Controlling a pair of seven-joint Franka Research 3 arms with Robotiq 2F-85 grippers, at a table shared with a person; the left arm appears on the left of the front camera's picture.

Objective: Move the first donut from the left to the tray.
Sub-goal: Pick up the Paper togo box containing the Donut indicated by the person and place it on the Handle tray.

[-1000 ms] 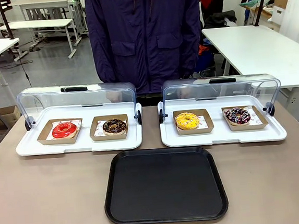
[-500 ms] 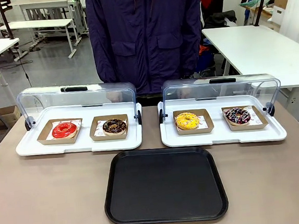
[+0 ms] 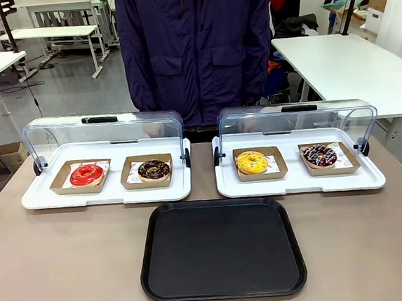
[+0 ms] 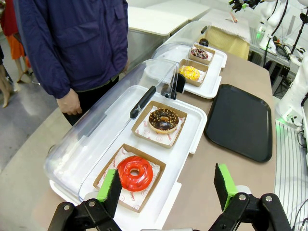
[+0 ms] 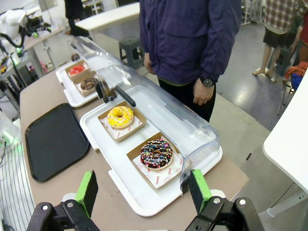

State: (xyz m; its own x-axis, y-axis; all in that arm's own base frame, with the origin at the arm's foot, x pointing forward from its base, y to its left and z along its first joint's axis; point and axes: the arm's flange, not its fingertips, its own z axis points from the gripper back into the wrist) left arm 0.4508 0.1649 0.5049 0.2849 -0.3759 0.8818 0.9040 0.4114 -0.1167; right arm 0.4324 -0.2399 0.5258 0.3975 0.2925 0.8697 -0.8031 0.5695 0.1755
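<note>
No change vs. the earlier front frames: all donuts, both white trays and the black tray sit where they were.

1. Print. Paper liners under the donuts carry small red lettering, too small to read.

2. Task items.
- Red donut (image 3: 86, 174): ring shape w/ glossy bright red icing, seated in a shallow brown cardboard dish (image 3: 62, 184). It sits middle left of the front view, on the L white tray (image 3: 106, 195).
- Black tray (image 3: 221, 249): flat plastic, rectangular w/ rounded corners and a low rim. It lies lower ctr of the front view, just in front of the two white trays.

3. Other items.
- Chocolate donut (image 3: 153, 170) sits beside the red donut on the same tray.
- R white tray (image 3: 299, 182) holds a yellow donut (image 3: 251, 162) and a dark sprinkled donut (image 3: 320, 155), each in its own cardboard dish.
- Clear domed lids (image 3: 104, 134) w/ black handles are rolled back to the far side.

4. Grippers.
- Left gripper (image 4: 168, 185): at the lower edge of the left wrist view, fingers spread wide, green pads, holding nothing. The red donut shows just above its left finger.
- Right gripper (image 5: 143, 188): at the lower edge of the right wrist view, also spread wide and empty. The sprinkled donut shows above the gap.

5. Surface and room.
- Table (image 3: 70, 260): smooth grey-brown top.
- Person (image 3: 195, 45) in a dark blue jacket stands at the far side, upper ctr.
- Grey floor and white tables lie behind.
</note>
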